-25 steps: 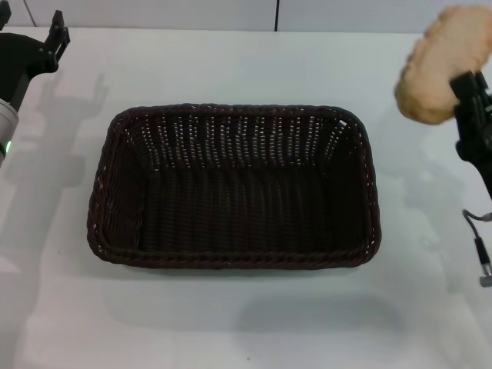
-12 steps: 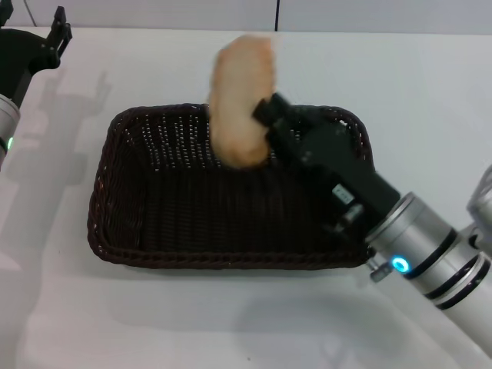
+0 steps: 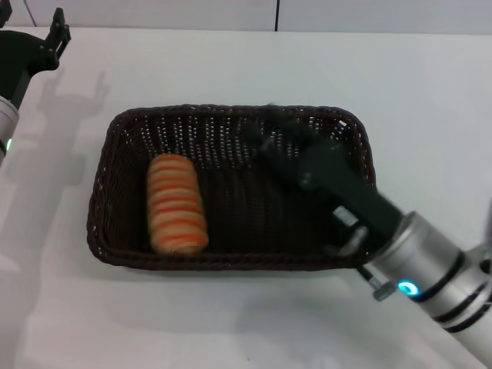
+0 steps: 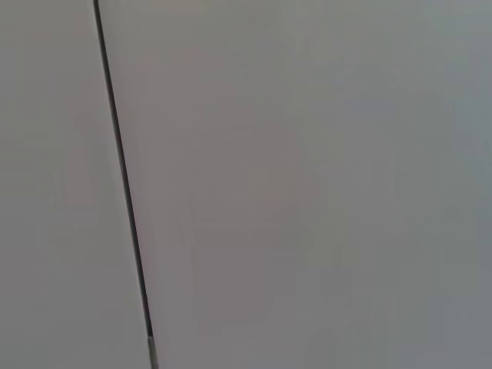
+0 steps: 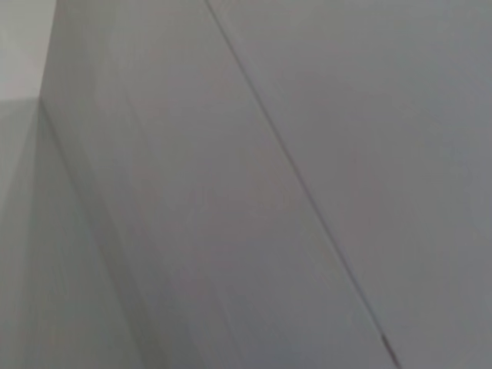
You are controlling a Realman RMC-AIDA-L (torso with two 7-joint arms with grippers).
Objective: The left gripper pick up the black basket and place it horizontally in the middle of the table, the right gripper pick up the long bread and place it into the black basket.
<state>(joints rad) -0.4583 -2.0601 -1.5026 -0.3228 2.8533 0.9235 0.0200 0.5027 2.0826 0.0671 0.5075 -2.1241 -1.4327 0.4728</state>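
The black basket lies lengthwise across the middle of the white table in the head view. The long bread lies inside its left part, striped side up, pointing front to back. My right gripper hovers over the basket's right half near the far wall, open and empty, apart from the bread. Its arm with the blue-cyan light crosses the basket's front right corner. My left gripper is parked at the far left, open and empty. Neither wrist view shows any of these things.
The table's far edge meets a grey wall with a dark vertical seam. Both wrist views show only a plain grey surface with a dark seam line.
My right gripper carried the bread from the far right over the basket and let it go. The bread now lies in the basket's left part. The left arm has not moved.
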